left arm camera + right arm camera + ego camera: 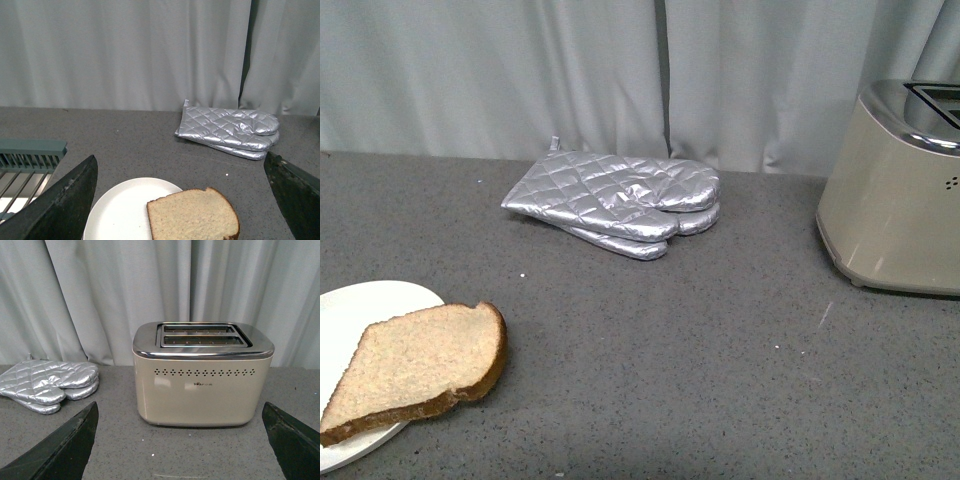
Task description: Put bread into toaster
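The bread [420,368], a light-brown slice with a dark crust, lies half on a white plate [350,310] at the front left of the grey counter. It also shows in the left wrist view [192,217], between the two black fingers [62,205] of my open left gripper [185,200], which hangs above and short of it. The beige toaster [895,195] with a chrome top stands at the far right. In the right wrist view the toaster [202,375] is straight ahead of my open, empty right gripper [182,442]. Neither arm shows in the front view.
Silver quilted oven mitts [615,200] lie stacked at the back middle of the counter, also in the left wrist view [230,131] and the right wrist view [47,385]. A grey-green rack [27,160] is left of the plate [122,212]. Grey curtains [520,70] hang behind.
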